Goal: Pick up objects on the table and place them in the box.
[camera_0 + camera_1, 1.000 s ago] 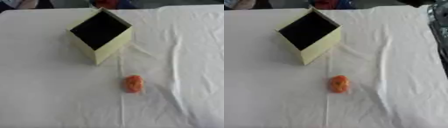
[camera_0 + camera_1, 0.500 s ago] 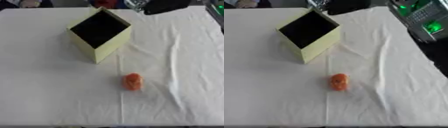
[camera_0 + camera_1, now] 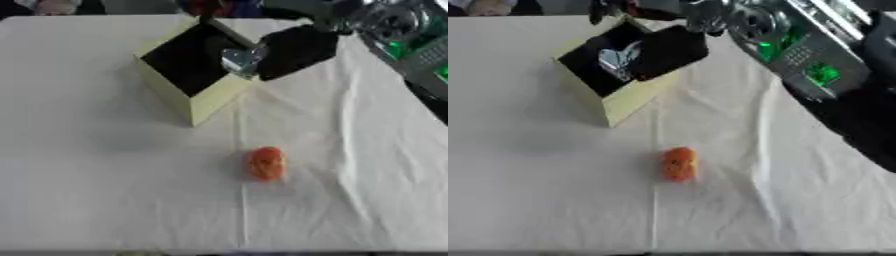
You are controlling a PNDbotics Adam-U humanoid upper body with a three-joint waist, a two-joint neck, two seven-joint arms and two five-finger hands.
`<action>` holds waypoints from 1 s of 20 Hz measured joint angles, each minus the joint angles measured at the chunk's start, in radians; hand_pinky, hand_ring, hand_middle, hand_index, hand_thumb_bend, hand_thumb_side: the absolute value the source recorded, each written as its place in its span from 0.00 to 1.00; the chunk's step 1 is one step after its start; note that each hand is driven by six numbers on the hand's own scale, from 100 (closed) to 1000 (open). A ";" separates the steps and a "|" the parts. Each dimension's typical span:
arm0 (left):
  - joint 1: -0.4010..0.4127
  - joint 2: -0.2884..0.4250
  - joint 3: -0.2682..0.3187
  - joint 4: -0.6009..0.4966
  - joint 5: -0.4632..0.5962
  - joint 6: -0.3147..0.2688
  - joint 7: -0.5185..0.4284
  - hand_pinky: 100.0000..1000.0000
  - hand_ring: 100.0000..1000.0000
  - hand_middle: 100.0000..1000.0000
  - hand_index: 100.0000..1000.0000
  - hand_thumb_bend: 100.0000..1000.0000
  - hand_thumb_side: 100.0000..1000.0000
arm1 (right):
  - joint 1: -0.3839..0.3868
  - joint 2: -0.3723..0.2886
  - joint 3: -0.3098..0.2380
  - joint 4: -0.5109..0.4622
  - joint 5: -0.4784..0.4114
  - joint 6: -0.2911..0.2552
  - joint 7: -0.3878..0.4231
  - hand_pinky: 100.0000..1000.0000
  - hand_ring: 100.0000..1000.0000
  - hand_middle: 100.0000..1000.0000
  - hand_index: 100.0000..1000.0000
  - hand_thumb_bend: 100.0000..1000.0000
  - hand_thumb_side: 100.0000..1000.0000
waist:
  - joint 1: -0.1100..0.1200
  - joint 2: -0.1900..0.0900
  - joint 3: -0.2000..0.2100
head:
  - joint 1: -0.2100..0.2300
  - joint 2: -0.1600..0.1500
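Observation:
An open pale-yellow box point(image 3: 194, 75) with a dark inside stands tilted on the white cloth at the back centre. A small orange object point(image 3: 265, 163) lies on the cloth in front of it, a little to the right. My right hand point(image 3: 293, 50) reaches in from the upper right and hovers at the box's right rim, well behind the orange object. A shiny silver part point(image 3: 241, 60) shows at its tip over the box opening. The hand is blurred. My left hand shows in no view.
My right forearm point(image 3: 798, 45), silver with green lights, crosses the upper right corner. The white cloth point(image 3: 105, 190) has long creases running down its right half. Dark shapes sit beyond the table's far edge.
My right arm has come in from the upper right and swung down and left, so the hand now sits at the box's right rim. The box and the orange object have not moved.

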 measured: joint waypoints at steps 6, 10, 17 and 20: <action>0.003 0.001 0.000 0.000 0.000 0.000 0.000 0.64 0.56 0.60 0.68 0.03 0.79 | 0.051 -0.056 0.002 -0.003 -0.018 -0.065 -0.066 0.87 0.85 0.75 0.82 0.00 0.92 | -0.006 0.000 -0.011 | 0.008 0.000; 0.004 0.009 0.000 0.000 0.000 0.001 0.000 0.64 0.56 0.60 0.68 0.03 0.79 | 0.094 -0.107 0.001 -0.003 -0.011 -0.147 -0.152 0.87 0.84 0.75 0.83 0.00 0.93 | -0.011 0.000 -0.017 | 0.013 0.000; 0.004 0.010 0.000 0.000 0.000 0.001 0.000 0.64 0.56 0.60 0.68 0.03 0.79 | 0.149 -0.150 -0.002 0.013 0.035 -0.244 -0.264 0.86 0.83 0.74 0.82 0.00 0.95 | -0.014 0.000 -0.020 | 0.015 0.000; 0.004 0.010 0.000 0.000 0.000 0.001 0.000 0.64 0.56 0.60 0.68 0.03 0.79 | 0.206 -0.166 0.006 0.027 0.043 -0.270 -0.287 0.86 0.83 0.73 0.82 0.00 0.98 | -0.014 0.000 -0.021 | 0.017 0.000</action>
